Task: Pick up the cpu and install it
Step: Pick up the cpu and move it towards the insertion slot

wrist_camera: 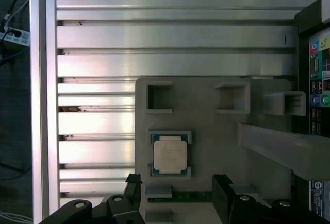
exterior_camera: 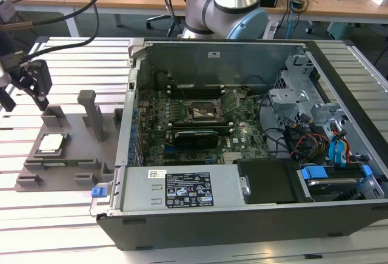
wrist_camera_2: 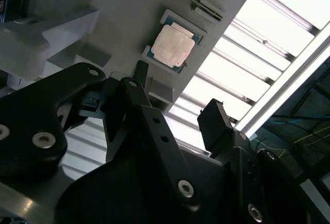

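Pick stage, I judge: small flat square silver-topped cpu [wrist_camera: 170,155] lies in pocket of grey plastic holder plate [wrist_camera: 206,131]. My black pincer [wrist_camera: 177,182] hangs over plate near that pocket, spread wide, empty. Grasp calls for centring astride cpu, squared to its edges.

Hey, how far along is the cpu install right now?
Done: nothing that shows. The cpu lies in its pocket on the gray fixture, outside the case. In hand: nothing. The gripper hangs open above the fixture near the cpu, not touching it. Left: the pickup and the install. The socket looks empty.
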`<control>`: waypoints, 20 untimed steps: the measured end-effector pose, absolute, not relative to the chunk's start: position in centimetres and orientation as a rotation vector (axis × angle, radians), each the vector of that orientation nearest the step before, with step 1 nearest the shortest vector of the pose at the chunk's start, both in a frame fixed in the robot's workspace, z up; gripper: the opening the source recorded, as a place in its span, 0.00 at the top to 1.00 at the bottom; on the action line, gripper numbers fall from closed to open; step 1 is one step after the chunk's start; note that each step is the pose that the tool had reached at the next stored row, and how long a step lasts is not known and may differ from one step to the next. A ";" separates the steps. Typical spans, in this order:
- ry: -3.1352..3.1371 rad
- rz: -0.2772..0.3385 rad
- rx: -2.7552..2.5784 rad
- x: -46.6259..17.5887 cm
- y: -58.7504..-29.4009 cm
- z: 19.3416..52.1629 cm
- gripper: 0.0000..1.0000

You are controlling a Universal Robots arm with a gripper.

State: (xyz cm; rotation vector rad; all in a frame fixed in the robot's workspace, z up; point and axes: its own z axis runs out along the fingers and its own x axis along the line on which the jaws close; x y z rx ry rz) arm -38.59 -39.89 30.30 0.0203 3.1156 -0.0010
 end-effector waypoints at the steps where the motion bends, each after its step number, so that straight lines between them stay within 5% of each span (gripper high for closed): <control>1: 3.116 -0.001 0.020 -38.6 -39.9 30.3 0.34; 20: 3.116 -0.001 0.020 -38.6 -39.9 29.9 0.34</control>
